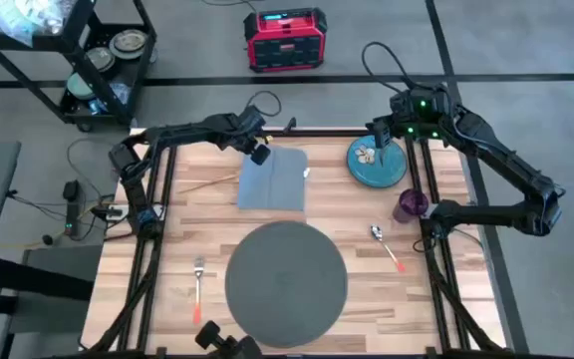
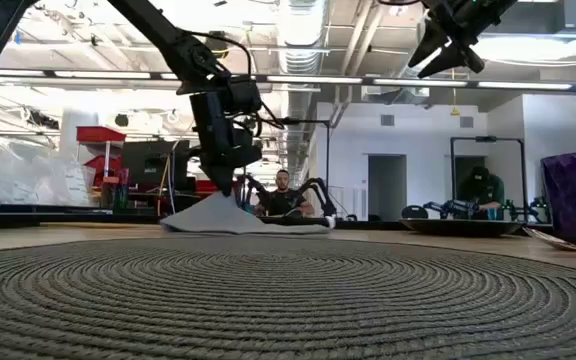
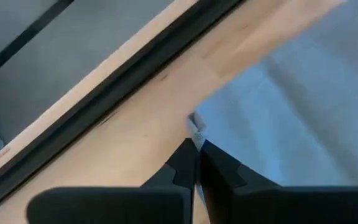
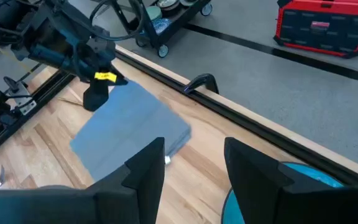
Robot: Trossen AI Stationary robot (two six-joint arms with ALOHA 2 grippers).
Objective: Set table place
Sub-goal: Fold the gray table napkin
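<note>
While L gripper [image 3: 196,163] pinches napkin [image 1: 274,179] corner, R gripper [image 4: 191,163] released above plate [image 1: 376,165].

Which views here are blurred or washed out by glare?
Left wrist view: soft all over, the left tool pinching the napkin corner. Low view: ceiling lights glare, the placemat is blurred up close. High view: even light, sharp.

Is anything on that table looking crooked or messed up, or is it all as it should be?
One thing stands out: the grey napkin is not lying flat. The left gripper pinches its far corner, lifting it into a peak in the low view. The round placemat sits bare, while the teal plate lies at the table's far right corner.
</note>
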